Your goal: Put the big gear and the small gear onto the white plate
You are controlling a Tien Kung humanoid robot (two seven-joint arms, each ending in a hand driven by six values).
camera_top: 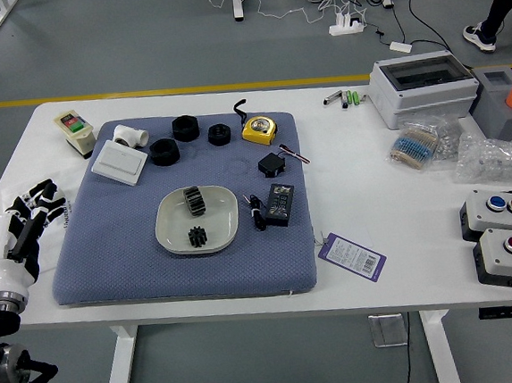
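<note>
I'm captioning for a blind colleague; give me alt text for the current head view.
A big gear and small gear lie on a white plate on a blue mat. The robot's left hand, empty, is left of the mat; a yellow tape measure lies beyond the plate.

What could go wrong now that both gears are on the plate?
The big gear is right by the far rim of the white plate, so a bump might tip it off. The small gear is close to it and could get knocked too. And if the left hand swung over the blue mat, it might nudge the plate.
</note>
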